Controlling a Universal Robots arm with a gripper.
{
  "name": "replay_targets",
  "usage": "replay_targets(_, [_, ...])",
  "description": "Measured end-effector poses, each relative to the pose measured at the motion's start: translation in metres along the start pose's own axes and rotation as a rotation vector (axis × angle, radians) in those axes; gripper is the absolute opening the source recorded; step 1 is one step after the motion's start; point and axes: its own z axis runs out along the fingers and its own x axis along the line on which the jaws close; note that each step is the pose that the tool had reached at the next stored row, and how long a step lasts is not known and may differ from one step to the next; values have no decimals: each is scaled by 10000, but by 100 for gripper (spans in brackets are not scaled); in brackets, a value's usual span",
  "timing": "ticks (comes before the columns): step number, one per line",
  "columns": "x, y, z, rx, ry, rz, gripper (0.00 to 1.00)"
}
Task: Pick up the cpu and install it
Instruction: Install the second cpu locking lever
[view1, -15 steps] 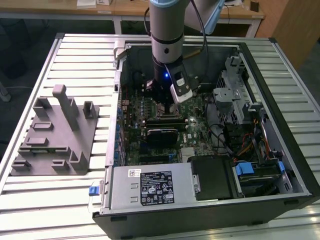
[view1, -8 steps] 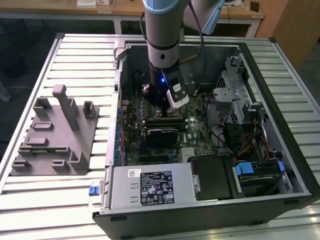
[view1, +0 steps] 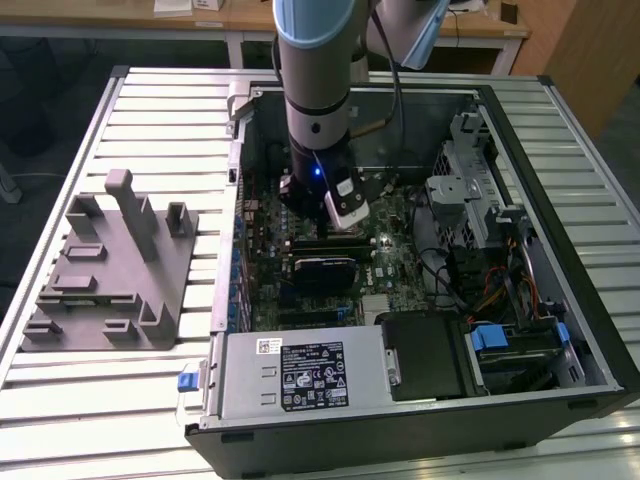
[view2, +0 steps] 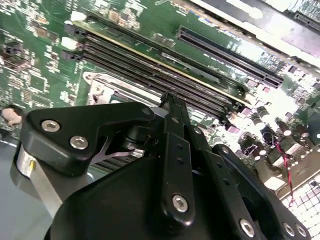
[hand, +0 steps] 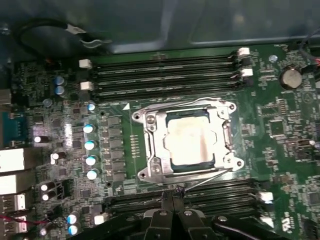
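Observation:
The cpu (hand: 190, 140), a silvery-beige square chip, lies flat inside the metal frame of the motherboard socket (hand: 152, 150) in the first wrist view. My gripper (hand: 173, 192) hangs just off the socket's edge, over the memory slots, apart from the chip. Its black fingers (view2: 172, 107) are pressed together with nothing between them in the second wrist view. In the exterior view my arm (view1: 315, 90) reaches straight down into the open computer case (view1: 560, 230), over the middle of the green motherboard (view1: 395, 260).
A grey fixture (view1: 110, 265) stands on the slatted table at the exterior view's left. Inside the case are a power supply (view1: 300, 375), a drive cage (view1: 465, 190) with cables, and memory slots (hand: 165, 75) on both sides of the socket.

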Motion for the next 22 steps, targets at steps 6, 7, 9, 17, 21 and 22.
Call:
replay_targets(6, [51,-38,43,-351,44,-39,11])
replay_targets(7, [51,-49,50,-387,50,-40,11])
replay_targets(9, [49,-75,56,-424,53,-39,11])
replay_targets(17, [43,-146,67,-1020,119,12,11])
replay_targets(21, [38,-220,84,-1207,140,27,11])
replay_targets(22, [41,-230,88,-1262,146,33,11])
